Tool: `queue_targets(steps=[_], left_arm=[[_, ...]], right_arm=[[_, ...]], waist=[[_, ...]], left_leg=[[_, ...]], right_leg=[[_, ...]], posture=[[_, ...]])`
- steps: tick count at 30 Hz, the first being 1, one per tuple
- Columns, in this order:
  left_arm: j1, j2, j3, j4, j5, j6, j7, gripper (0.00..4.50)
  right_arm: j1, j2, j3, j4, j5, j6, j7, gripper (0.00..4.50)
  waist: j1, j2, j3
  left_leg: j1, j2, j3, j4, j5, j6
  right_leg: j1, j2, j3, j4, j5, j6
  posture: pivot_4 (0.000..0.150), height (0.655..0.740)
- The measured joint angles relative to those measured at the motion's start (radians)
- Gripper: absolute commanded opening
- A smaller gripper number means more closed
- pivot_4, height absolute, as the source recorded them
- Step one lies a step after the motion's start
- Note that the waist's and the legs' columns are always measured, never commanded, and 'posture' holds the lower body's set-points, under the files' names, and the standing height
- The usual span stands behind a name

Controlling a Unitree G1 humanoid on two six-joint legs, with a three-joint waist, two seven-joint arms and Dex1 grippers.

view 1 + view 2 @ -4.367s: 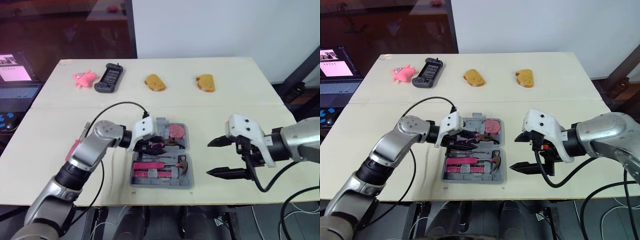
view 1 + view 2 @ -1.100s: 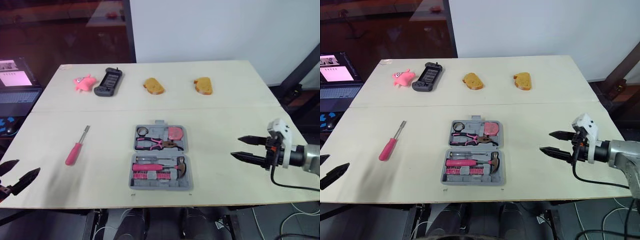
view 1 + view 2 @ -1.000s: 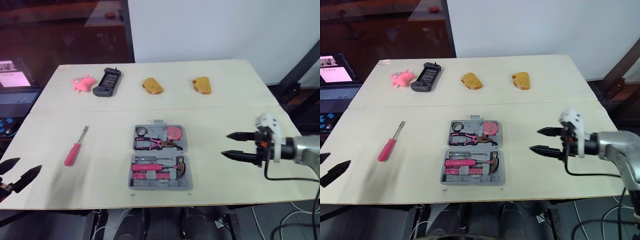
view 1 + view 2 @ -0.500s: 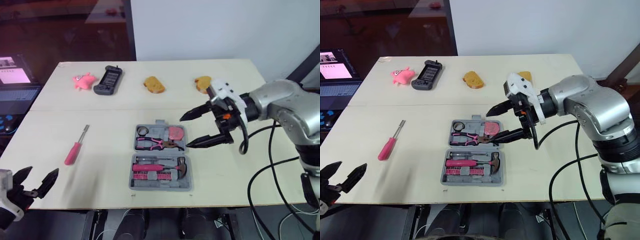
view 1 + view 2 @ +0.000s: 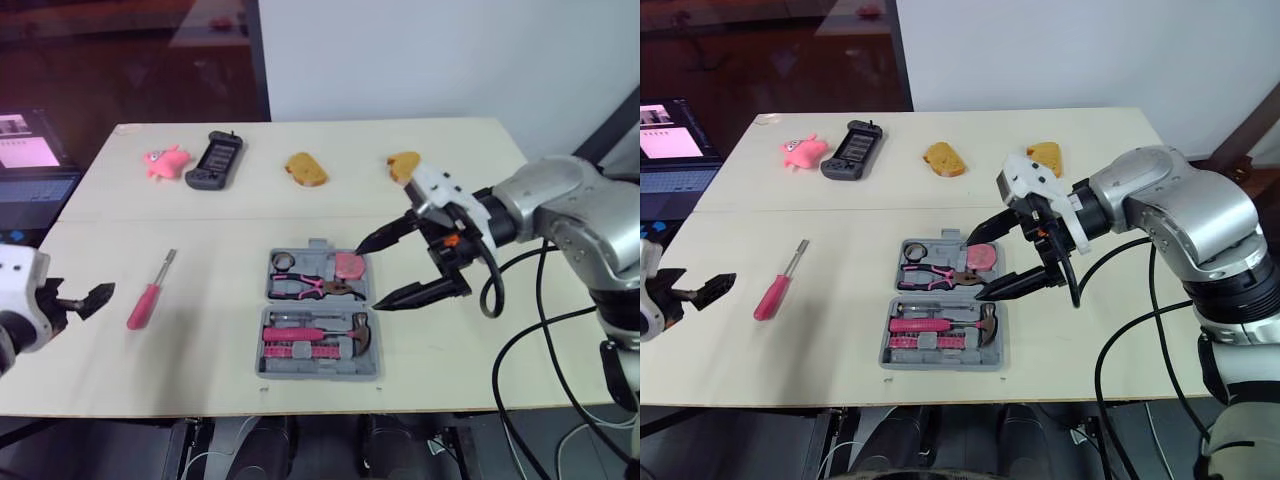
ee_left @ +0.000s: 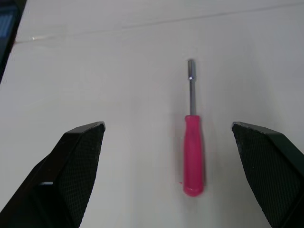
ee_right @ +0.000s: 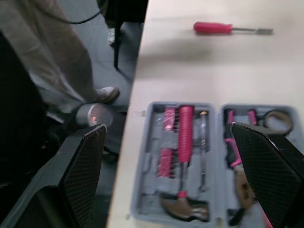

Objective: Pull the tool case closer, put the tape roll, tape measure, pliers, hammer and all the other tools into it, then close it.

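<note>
right gripper: jaws spread wide, empty. it had come in from the right edge of the frame and, in the last half second, shifted a little toward centre. it hung over the right rim of the tool case.
left gripper: jaws spread, empty. it had risen from the lower left corner to mid left, just short of the screwdriver.
tool case: open, at centre of frame near the front edge of the tabletop, not shifted. it held the tape roll, tape measure, pliers and hammer.
screwdriver: the one tool seen outside the case, well apart to its left.
reading: packing looked nearly done. the left gripper seemed set to fetch the screwdriver, with lid closing to follow.
views: the left wrist view showed the screwdriver lying between the spread jaws, handle nearer, untouched, an alignment the eye views could not settle. the right wrist view showed the case's trays close up, with the screwdriver on the tabletop beyond.
</note>
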Motion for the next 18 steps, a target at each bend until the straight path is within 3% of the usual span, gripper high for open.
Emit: queue_targets(steps=[9, 18], left_arm=[[-0.358, 0.064, -0.353, 0.402, 0.154, -0.032, -0.231, 4.49], [-0.61, 0.005, -0.583, 0.734, 0.362, -0.096, -0.336, 4.49]], right_arm=[[0.059, -0.03, -0.108, -0.114, 0.09, 0.107, -0.11, 4.5], [0.096, -0.038, -0.164, -0.175, 0.159, 0.171, -0.215, 4.5]], waist=[[-0.019, 0.0, 0.0], [-0.022, -0.001, 0.001]], left_leg=[[0.0, 0.001, 0.001, -0.001, -0.001, -0.002], [-0.001, 0.001, 0.002, 0.001, 0.0, -0.002]], right_leg=[[-0.004, 0.0, 0.001, 0.006, 0.001, 0.001], [-0.007, 0.0, 0.003, 0.011, 0.001, 0.001]], posture=[[0.15, 0.74], [0.15, 0.74]])
